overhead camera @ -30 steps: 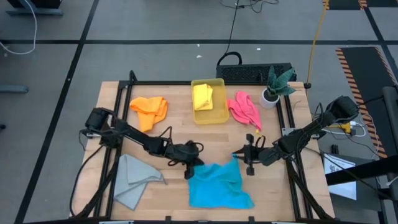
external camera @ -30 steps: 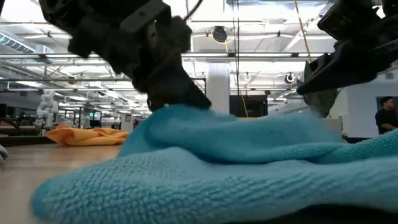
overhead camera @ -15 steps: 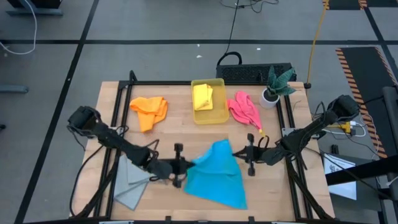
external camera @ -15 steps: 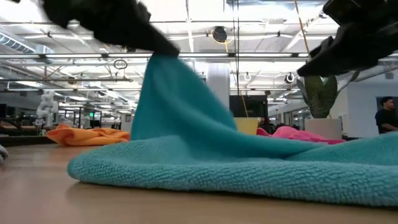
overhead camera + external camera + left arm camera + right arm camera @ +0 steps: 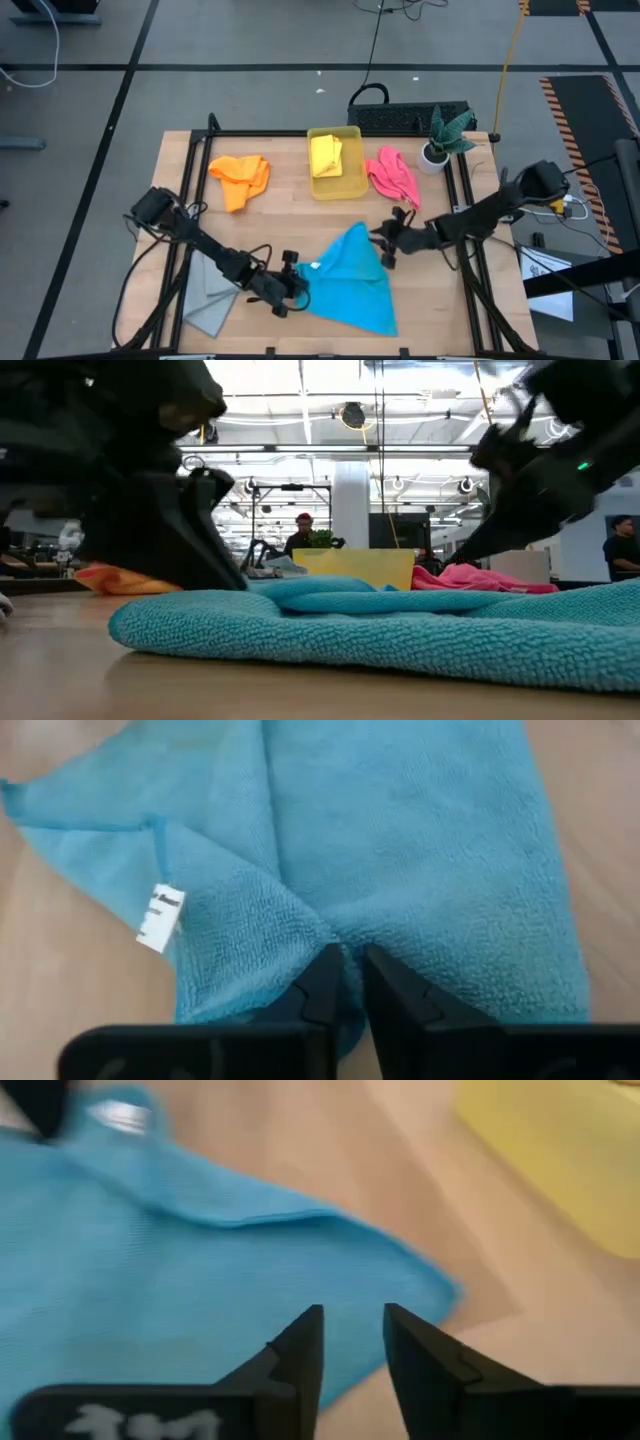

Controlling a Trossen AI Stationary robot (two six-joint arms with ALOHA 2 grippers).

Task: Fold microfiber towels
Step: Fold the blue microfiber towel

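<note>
The blue towel (image 5: 350, 285) lies flat on the table in a rough triangle, its white tag (image 5: 160, 915) near its left edge. My left gripper (image 5: 298, 285) stands at that left edge, its fingertips (image 5: 350, 975) a narrow gap apart. My right gripper (image 5: 383, 245) is open over the towel's far right corner (image 5: 430, 1295), with nothing between its fingers. The orange towel (image 5: 240, 178) and pink towel (image 5: 392, 175) lie at the far side. The grey towel (image 5: 212, 290) lies near left. The yellow towel (image 5: 326, 155) sits in the bin. My left gripper comes at the blue towel's left edge (image 5: 335, 935) slanting down from the table's left. A pucker in the cloth runs right up to the narrow gap between the fingers. Whether they touch the cloth, I cannot tell. The towel lies flat on the table.
A yellow plastic bin (image 5: 352, 188) stands at the far middle and a potted plant (image 5: 445, 135) at the far right corner. A black frame (image 5: 190, 150) edges the tabletop. Bare wood shows between the bin and the blue towel.
My left gripper raised the blue towel's left part, swung it toward the table's near left and came down. The towel, which was bunched and partly lifted a second ago, now lies flat in a rough triangle. My right gripper has shifted slightly toward the table's far side and down.
</note>
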